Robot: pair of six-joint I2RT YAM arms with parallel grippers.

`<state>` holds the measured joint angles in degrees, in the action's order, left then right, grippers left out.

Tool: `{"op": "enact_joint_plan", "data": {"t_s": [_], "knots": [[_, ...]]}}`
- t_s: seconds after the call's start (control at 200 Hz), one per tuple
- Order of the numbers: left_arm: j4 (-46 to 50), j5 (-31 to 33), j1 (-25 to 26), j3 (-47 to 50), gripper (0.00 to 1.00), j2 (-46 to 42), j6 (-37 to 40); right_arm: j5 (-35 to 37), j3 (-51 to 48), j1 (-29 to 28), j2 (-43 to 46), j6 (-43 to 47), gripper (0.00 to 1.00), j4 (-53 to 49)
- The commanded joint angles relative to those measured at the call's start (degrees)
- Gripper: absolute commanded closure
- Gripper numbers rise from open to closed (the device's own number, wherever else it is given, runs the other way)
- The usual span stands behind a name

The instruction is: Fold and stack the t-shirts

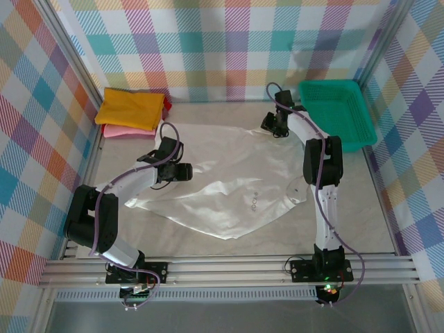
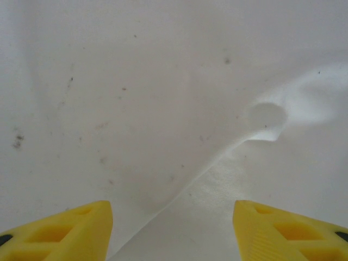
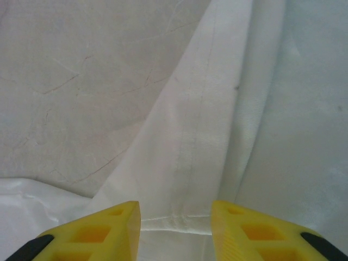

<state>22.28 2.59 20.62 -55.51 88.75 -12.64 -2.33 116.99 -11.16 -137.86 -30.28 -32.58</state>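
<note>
A white t-shirt [image 1: 229, 177] lies spread and wrinkled across the middle of the table, a tiny mark on its chest. A folded mustard-yellow t-shirt [image 1: 132, 107] rests on a folded pink one [image 1: 125, 130] at the back left, with a sliver of red [image 1: 167, 104] beside them. My left gripper [image 1: 184, 172] hovers over the white shirt's left side; in the left wrist view it [image 2: 171, 209] is open above a crease in the cloth. My right gripper [image 1: 273, 125] is at the shirt's back right corner, open [image 3: 175, 209], straddling a stitched hem [image 3: 179, 220].
A green plastic basket [image 1: 338, 114] stands at the back right, just right of the right arm. Checked cloth walls close in the table on three sides. Bare table [image 1: 361, 208] shows to the right of the white shirt and along the front.
</note>
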Motion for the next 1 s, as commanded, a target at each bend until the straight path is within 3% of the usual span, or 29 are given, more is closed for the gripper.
{"op": "enact_joint_plan", "data": {"t_s": [0.0,0.31,0.4,0.51,0.67,0.995], "knots": [[-0.2,0.5,0.5,0.1,0.39,-0.8,-0.5,0.2,-0.2,0.3,-0.8,-1.3,0.60,-0.2],[0.0,0.7,0.4,0.1,0.39,-0.4,-0.3,-1.6,2.9,0.3,-3.9,-2.4,0.64,0.2],[0.0,1.1,0.5,0.2,0.39,-0.4,-0.2,-1.6,3.4,0.4,-4.3,-2.8,0.72,0.8],[0.3,1.3,0.5,0.0,0.40,-0.3,0.0,-1.2,3.6,0.3,-4.0,-2.9,0.91,1.5],[0.1,1.3,0.5,-0.2,0.40,0.1,0.0,-0.4,3.9,0.4,-2.6,-2.6,1.00,1.6],[0.0,1.8,0.5,-0.4,0.40,0.3,-0.1,-0.9,8.5,0.3,-3.9,-2.7,1.00,0.5]]}}
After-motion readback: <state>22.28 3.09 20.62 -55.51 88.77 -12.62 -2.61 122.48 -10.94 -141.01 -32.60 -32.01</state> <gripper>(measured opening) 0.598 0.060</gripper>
